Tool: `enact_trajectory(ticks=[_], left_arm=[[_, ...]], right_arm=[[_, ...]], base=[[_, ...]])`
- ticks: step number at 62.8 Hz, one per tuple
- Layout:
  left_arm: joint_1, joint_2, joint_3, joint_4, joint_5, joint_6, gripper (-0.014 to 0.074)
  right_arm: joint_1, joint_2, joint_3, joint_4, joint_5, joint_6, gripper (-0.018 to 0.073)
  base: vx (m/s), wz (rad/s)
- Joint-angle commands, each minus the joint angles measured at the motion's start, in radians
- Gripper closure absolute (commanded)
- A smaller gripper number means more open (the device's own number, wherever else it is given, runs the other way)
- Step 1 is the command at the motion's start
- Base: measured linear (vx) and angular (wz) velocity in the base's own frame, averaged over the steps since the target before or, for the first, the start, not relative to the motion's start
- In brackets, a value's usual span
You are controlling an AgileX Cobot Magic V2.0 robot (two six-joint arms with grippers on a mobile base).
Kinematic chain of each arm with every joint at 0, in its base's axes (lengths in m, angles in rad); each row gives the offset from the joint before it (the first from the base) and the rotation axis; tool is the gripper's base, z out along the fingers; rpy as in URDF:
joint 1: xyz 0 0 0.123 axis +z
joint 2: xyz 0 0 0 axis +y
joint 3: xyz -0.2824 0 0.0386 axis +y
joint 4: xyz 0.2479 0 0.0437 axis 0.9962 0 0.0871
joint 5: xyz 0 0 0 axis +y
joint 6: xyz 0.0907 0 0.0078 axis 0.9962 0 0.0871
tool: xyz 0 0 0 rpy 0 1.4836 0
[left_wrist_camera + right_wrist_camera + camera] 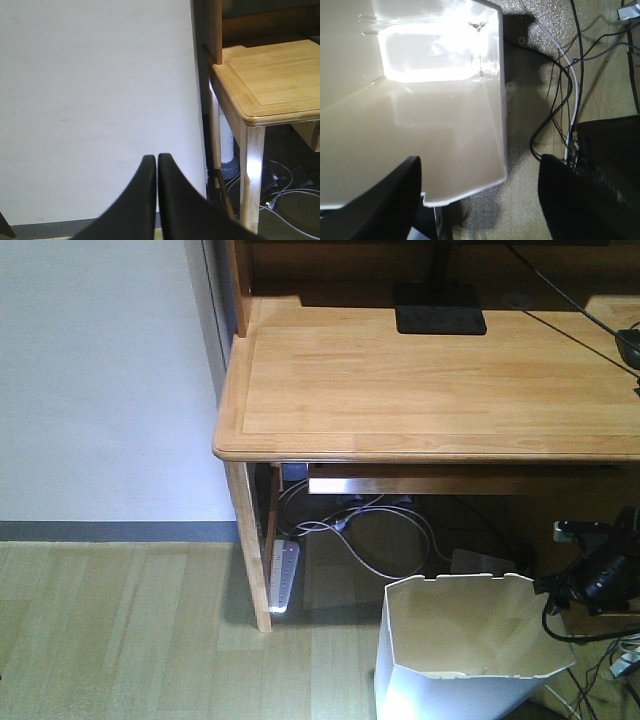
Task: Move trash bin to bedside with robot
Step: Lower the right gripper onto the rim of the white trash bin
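Right gripper [480,157] wide open, straddling the right-hand wall of the trash bin [445,125]. One finger is over the inside, the other outside above the floor cables [565,100]. Not clamped, and can't tell if it touches.

Left gripper [156,159] fully closed, tips together, holding nothing, white wall [90,90] behind.

Front view: bin stands on the floor at lower right, just in front of the wooden desk [420,380]. Power strip [281,575] lies under the desk, centre-left.
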Motion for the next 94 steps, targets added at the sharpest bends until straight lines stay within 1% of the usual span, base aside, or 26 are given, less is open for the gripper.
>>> enact_trajectory(ticks=[1, 12, 28, 51, 65, 72, 77, 82, 84, 91, 94], left_arm=[[-0.006, -0.010, 0.029, -0.001, -0.073, -0.008, 0.0602], [-0.006, -0.010, 0.029, -0.001, -0.073, -0.008, 0.0602], [-0.006, -0.010, 0.029, -0.001, -0.073, -0.008, 0.0602], [-0.006, -0.010, 0.029, -0.001, -0.073, -0.008, 0.0602], [-0.006, -0.010, 0.029, -0.001, -0.073, -0.008, 0.0602], [-0.006, -0.010, 0.029, -0.001, -0.073, -0.008, 0.0602], [-0.006, -0.010, 0.029, -0.001, -0.073, -0.008, 0.0602], [-0.006, -0.010, 0.029, -0.001, -0.073, -0.008, 0.0602], [-0.006, -0.010, 0.029, -0.001, -0.073, -0.008, 0.0602], [-0.006, -0.010, 0.029, -0.001, -0.073, -0.008, 0.0602], [-0.006, -0.010, 0.029, -0.001, -0.073, -0.008, 0.0602]], right_arm=[[-0.001, -0.007, -0.039, -0.008, -0.029, -0.025, 0.0079], [-0.002, 0.080, -0.115, -0.008, -0.020, -0.027, 0.0079], [-0.004, 0.170, -0.236, -0.008, 0.010, -0.003, 0.0079], [-0.004, 0.295, -0.421, -0.014, 0.128, -0.001, 0.0080], [-0.004, 0.366, -0.477, -0.008, 0.127, 0.000, 0.0098], [-0.003, 0.400, -0.505, 0.005, 0.118, 0.000, 0.0153], [-0.002, 0.420, -0.524, 0.018, 0.125, -0.005, 0.0217], [-0.002, 0.428, -0.532, 0.047, 0.128, -0.025, 0.0316], [-0.002, 0.428, -0.532, 0.060, 0.125, -0.032, 0.0378], [-0.002, 0.425, -0.532, 0.164, 0.117, -0.104, 0.0569], [-0.002, 0.424, -0.530, 0.231, 0.121, -0.156, 0.0575]], base=[[0.00, 0.00], [0.00, 0.00], [0.00, 0.00], [0.00, 0.00], [0.00, 0.00], [0.00, 0.00], [0.00, 0.00], [0.00, 0.00], [0.00, 0.00], [0.00, 0.00], [0.00, 0.00]])
